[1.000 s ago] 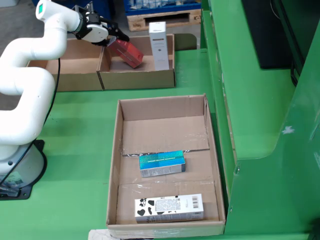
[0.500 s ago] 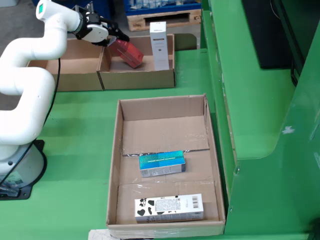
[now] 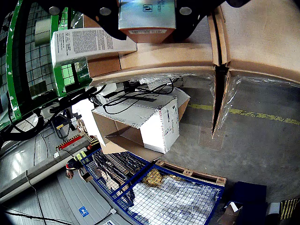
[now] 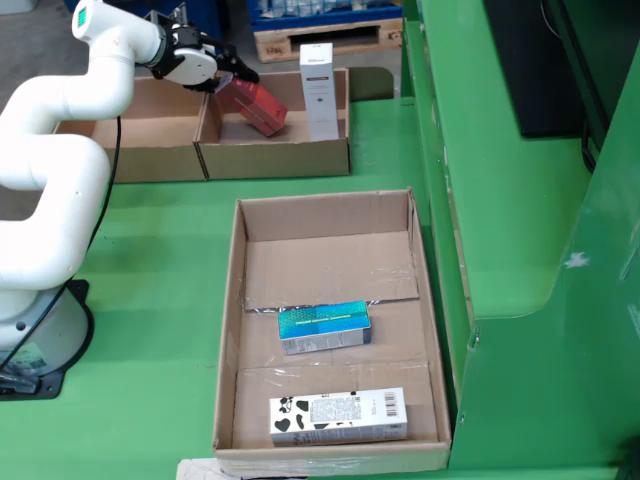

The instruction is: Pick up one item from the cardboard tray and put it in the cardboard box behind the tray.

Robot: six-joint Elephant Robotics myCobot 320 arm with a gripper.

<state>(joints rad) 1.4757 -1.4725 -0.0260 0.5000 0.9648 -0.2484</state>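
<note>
In the fixed view, my gripper (image 4: 230, 84) is shut on a red box (image 4: 258, 108) and holds it tilted inside the right compartment of the cardboard box (image 4: 275, 158) behind the tray. A tall white box (image 4: 317, 90) stands upright just right of it in the same compartment. The cardboard tray (image 4: 228, 330) in front holds a teal box (image 4: 324, 328) and a white black-spotted box (image 4: 338, 416). In the wrist view, the held box (image 3: 146, 21) sits between my black fingers (image 3: 105, 14), with the white box (image 3: 89, 43) beside it and the brown box wall (image 3: 168, 56) close below.
The left compartment (image 4: 140, 125) of the cardboard box lies under my arm. A raised green ledge (image 4: 500, 200) runs along the right of the tray. My white arm base (image 4: 30, 330) stands at the left. A wooden pallet (image 4: 330, 35) is behind the box.
</note>
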